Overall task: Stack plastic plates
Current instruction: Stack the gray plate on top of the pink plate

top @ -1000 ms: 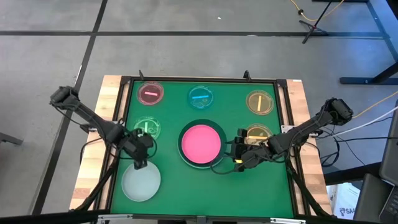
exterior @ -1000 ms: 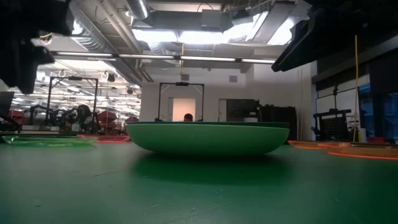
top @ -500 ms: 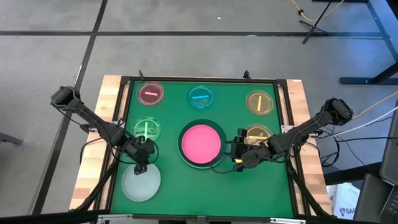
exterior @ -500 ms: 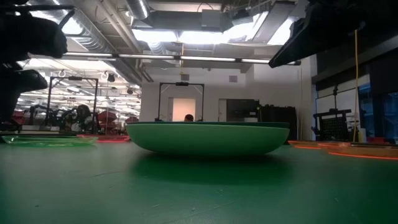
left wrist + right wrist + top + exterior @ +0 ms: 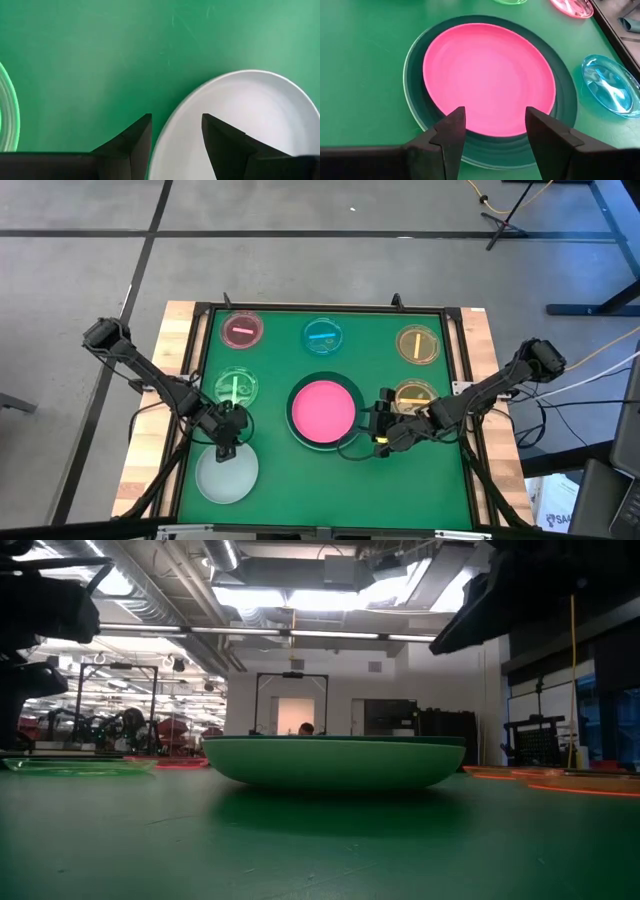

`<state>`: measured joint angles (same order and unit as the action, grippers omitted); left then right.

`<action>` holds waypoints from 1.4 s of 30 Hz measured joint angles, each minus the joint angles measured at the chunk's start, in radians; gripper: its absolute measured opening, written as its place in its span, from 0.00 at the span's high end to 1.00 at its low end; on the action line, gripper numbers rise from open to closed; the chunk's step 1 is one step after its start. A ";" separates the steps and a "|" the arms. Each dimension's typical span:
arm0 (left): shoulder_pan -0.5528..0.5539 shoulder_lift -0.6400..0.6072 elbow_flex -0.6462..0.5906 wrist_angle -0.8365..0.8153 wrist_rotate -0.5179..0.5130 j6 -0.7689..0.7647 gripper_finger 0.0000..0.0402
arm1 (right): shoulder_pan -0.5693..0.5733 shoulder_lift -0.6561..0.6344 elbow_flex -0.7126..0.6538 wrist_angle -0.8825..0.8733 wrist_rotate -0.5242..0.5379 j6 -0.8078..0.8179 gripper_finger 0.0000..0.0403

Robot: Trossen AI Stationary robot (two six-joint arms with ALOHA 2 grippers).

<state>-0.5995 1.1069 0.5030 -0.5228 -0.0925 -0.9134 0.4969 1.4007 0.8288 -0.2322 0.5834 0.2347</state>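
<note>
**A:** So where's everything sitting? From the high view the left arm reaches in from 9 o'clock, elbow out past the table edge, and the left gripper [image 5: 228,442] hangs right at the 12 o'clock rim of the pale grey-white plate [image 5: 227,473].

**B:** Yep, and the left wrist view nails it: both dark fingers [image 5: 135,145] are spread apart with the white plate's rim [image 5: 235,120] running between them. Released, not pinching anything as far as I can see.

**A:** Right arm comes in from 3 o'clock, stretched low across the mat. The right gripper [image 5: 372,428] is just beside the 3 o'clock edge of the big stack, where the pink plate [image 5: 323,411] sits on the dark green plate [image 5: 346,444].

**B:** Its wrist cam shows what the overhead doesn't: fingers [image 5: 451,131] about half open and empty, pink plate [image 5: 489,77] nested in the dark green one [image 5: 565,107], and a light green rim [image 5: 408,95] peeking out underneath. Also a small blue plate [image 5: 610,85] off to the side.

**A:** Low view only gives you the stack side-on as one green bowl shape [image 5: 334,762]. Overhead has the small ones: pink [image 5: 241,330], blue [image 5: 322,336], amber [image 5: 418,344] along 12 o'clock, a second amber plate [image 5: 414,394] by the right arm, a green plate [image 5: 236,387] just above the left gripper.
</note>
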 joint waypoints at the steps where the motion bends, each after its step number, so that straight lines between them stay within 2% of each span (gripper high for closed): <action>1: 0.000 0.000 0.000 -0.001 0.001 0.001 0.59 | 0.000 0.002 0.000 0.001 0.000 0.000 0.52; 6: 0.001 0.000 0.000 -0.020 -0.019 0.030 0.59 | 0.000 0.012 0.000 0.008 0.000 0.000 0.52; 14: -0.013 0.000 -0.009 -0.093 0.036 0.036 0.59 | 0.000 0.032 0.000 0.016 0.000 -0.002 0.52; 25: -0.023 -0.002 -0.088 -0.026 0.096 0.006 0.60 | 0.000 0.053 0.000 0.025 0.000 -0.003 0.52; 30: -0.020 -0.001 -0.089 -0.030 0.099 0.009 0.69 | 0.000 0.053 0.000 0.025 0.008 -0.004 0.52; 39: -0.020 0.000 -0.091 -0.024 0.118 0.027 0.95 | 0.000 0.053 0.000 0.022 0.004 -0.005 0.52; 42: -0.013 0.000 -0.080 -0.033 0.126 0.025 0.98 | 0.000 0.051 0.011 0.014 -0.021 -0.044 0.52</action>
<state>-0.6125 1.1069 0.4232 -0.5559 0.0333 -0.8880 0.4969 1.4514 0.8398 -0.2179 0.5623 0.1908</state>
